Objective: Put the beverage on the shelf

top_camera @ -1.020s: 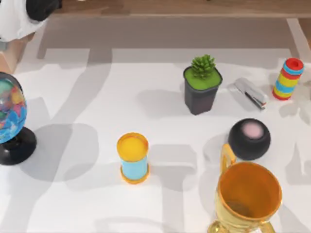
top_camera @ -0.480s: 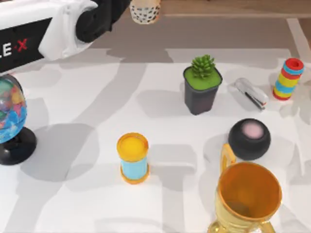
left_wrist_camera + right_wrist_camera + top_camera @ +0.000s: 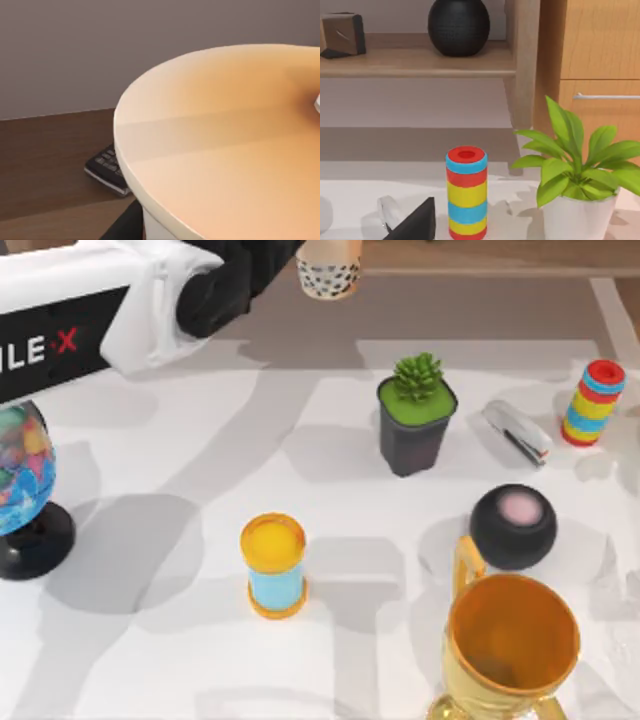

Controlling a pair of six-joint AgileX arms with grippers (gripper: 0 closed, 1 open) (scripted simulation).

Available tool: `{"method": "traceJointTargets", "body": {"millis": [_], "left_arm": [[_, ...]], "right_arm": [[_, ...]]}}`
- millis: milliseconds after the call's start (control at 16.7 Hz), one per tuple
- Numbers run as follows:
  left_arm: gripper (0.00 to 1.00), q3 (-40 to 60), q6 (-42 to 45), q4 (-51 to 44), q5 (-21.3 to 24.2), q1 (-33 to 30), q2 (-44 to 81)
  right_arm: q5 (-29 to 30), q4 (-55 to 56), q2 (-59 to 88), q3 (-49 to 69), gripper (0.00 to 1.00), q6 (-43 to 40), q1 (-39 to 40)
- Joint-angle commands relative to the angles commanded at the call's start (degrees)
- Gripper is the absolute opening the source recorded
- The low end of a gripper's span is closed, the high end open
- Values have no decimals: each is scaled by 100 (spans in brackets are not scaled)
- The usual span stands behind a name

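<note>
Home-like room: wooden shelf (image 3: pixel 420 62), potted plant (image 3: pixel 575 170).

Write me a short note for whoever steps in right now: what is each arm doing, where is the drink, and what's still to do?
Left arm: reaching across the table's far left, carrying the milk tea cup at the far edge, clear of the tabletop.
Right arm: parked; its camera faces the striped ring stack and the wooden shelf.
Done: cup picked up and lifted.
Left: set it on the shelf board and release.
</note>
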Motion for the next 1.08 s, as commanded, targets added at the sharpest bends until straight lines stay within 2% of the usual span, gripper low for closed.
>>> {"method": "traceJointTargets", "body": {"millis": [300,660,1020,1080], "left_arm": [[0,38,233,65,-130,429,179],[0,423,396,471,-361,1381,615],[0,494,378,565,-403,1495,744],[8,494,378,565,-403,1495,744]], "right_arm": [[0,0,0,0,100,0,0],[0,0,0,0,100,0,0],[0,0,0,0,100,0,0],[0,0,0,0,100,0,0]]}}
